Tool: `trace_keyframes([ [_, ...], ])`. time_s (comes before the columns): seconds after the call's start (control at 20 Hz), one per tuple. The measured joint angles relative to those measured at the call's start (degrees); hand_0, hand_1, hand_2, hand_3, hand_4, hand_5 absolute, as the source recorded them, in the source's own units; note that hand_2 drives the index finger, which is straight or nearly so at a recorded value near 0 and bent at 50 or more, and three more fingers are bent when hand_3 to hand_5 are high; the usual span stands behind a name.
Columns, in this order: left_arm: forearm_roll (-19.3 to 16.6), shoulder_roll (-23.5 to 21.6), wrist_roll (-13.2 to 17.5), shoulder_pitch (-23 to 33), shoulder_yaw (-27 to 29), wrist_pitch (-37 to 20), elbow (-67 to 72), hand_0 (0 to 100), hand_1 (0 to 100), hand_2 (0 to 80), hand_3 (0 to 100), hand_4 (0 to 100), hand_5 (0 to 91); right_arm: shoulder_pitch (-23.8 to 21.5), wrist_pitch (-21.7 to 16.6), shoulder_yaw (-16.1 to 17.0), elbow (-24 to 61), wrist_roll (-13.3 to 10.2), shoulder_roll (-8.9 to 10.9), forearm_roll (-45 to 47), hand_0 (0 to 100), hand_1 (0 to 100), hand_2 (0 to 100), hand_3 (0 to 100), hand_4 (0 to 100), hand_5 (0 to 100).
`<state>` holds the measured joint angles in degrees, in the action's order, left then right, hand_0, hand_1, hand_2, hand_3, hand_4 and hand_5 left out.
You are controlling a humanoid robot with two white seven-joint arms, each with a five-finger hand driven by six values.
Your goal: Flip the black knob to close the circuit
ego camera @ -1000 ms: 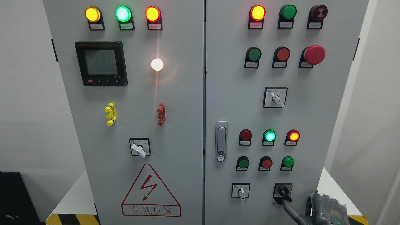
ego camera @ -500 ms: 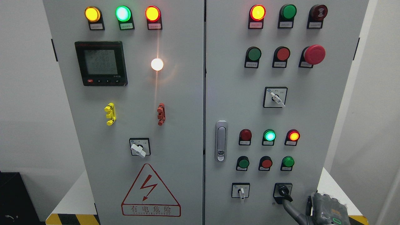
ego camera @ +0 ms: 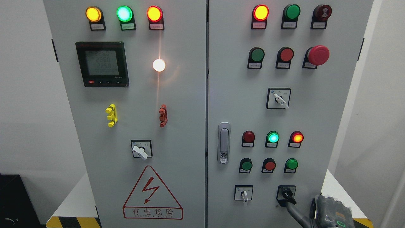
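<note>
The scene is brightly and evenly lit, so the grey cabinet (ego camera: 177, 126) shows only soft shadows, mostly under the buttons and beside the door seam. The white lamp (ego camera: 159, 65) is blown out, throwing a thin vertical streak of glare up and down the panel, and the lit red lamp (ego camera: 261, 12) and green lamp (ego camera: 124, 13) bloom slightly. Focus is sharp across the panel, though small label print stays unreadable and the meter (ego camera: 102, 64) digits look faint.
</note>
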<state>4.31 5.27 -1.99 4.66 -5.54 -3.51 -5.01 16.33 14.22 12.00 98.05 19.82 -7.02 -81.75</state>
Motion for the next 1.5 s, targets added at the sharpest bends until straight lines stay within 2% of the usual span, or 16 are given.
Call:
trace_keyframes([
  [1.05, 0.0, 0.0, 0.0, 0.0, 0.0, 0.0, 0.0, 12, 56, 0.0, 0, 0, 0.0, -1.9, 0.2, -2.9, 1.0, -2.2, -0.56, 0.4, 0, 1, 83, 96, 84, 79],
  [1.5, 0.0, 0.0, 0.0, 0.0, 0.0, 0.0, 0.0, 12, 56, 0.0, 0, 0, 0.0, -5.8, 0.0, -3.5, 4.2, -5.1, -0.63, 4.2, 0, 2, 79, 95, 83, 78],
])
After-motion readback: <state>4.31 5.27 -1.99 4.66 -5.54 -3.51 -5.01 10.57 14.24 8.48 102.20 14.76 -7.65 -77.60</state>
